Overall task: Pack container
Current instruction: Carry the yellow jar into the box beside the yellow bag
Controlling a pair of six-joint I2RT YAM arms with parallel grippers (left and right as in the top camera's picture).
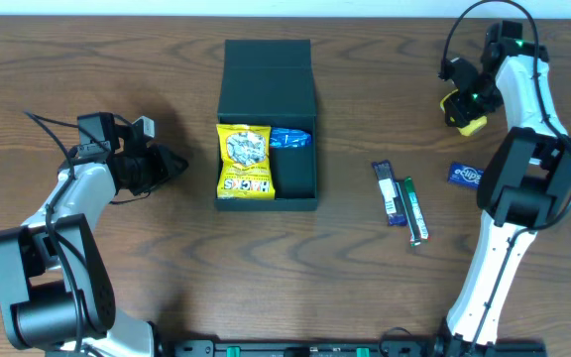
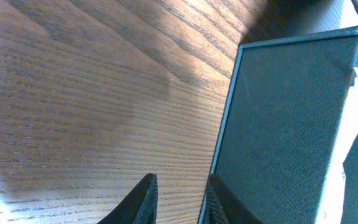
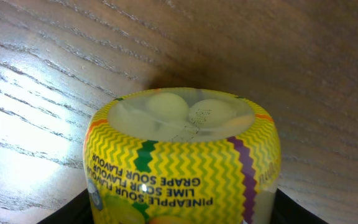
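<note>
Overhead view: the container [image 1: 266, 124] sits mid-table with its flap lid thrown open toward the far edge, and my two arms stand either side of it
Done so far: a yellow snack bag [image 1: 245, 159] lies in the container's left half with a blue packet [image 1: 290, 140] tucked beside it on the right; I judge the packing to be under way, perhaps near half
Left to do: a dark bar [image 1: 388, 190] and a green stick [image 1: 416, 211] lie side by side on the wood to the right of the container, a small blue wrapper [image 1: 465, 174] lies further right beside my right arm, and a yellow tub [image 1: 471, 123] stands at the far right; after those, the lid to fold down
My right claw [image 1: 467, 107]: down over the tub; my wrist view shows pale round sweets under a clear top and a zigzag label filling the space between my fingers; whether the pads are pressing on it I cannot tell
My left claw [image 1: 171, 165]: a narrow gap with nothing in it, low over the table just beside the container's left wall; touching or not, I cannot tell
In the way: the snack bag covers much of the box floor, so I reckon the tub's only room is on the right side; the bars lie clear of my path there, nearer the front
</note>
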